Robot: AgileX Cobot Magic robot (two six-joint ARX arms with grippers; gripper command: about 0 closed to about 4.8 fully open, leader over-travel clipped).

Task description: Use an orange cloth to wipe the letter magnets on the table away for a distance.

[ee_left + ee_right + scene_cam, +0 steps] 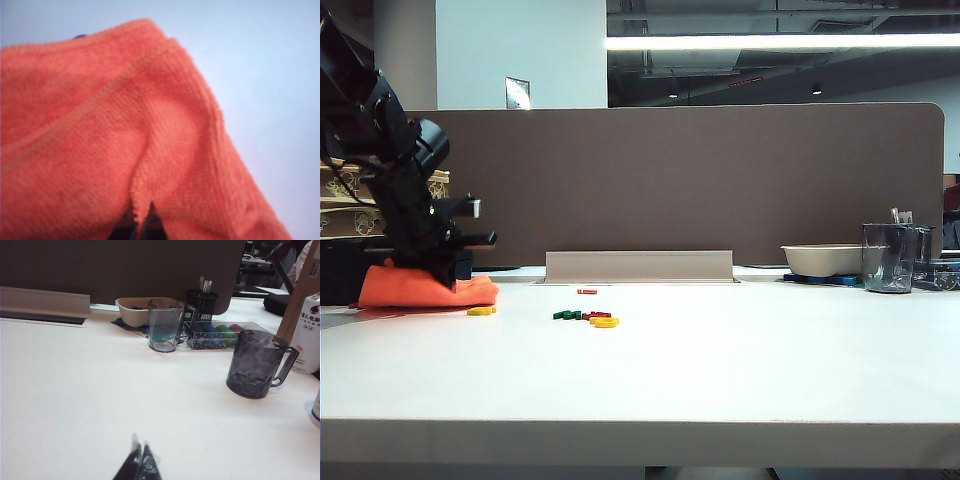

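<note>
At the far left of the exterior view, the left end effector (430,268) presses down on the orange cloth (428,290), its jaws closed on the fabric. The cloth lies bunched on the pale surface (720,380), just in front of the brown partition panel (720,180) that runs along the back edge. In the left wrist view the cloth (125,140) fills most of the frame, its fluffy folds rising over the dark fingertips (131,225) at the lower edge, where a fold of fabric is pinched between them.

The letter magnets (588,317) sit left of centre in the exterior view: a yellow letter (481,311) lies just beside the cloth's right-hand edge, a small cluster of green, red and yellow pieces rests a little farther right, and a lone red piece (587,291) lies behind them, nearer the grey cable tray (639,267) at the foot of the panel.

The right end effector (140,465) appears only in the right wrist view, at the lower edge of the frame, its two tips pressed together and holding nothing above bare surface (75,390). Beyond it stand a clear glass tumbler (165,325), a smoky plastic mug (257,365), a beige bowl (132,310), a black mesh pen holder (201,302) and a clear box (220,335) of coloured items.
</note>
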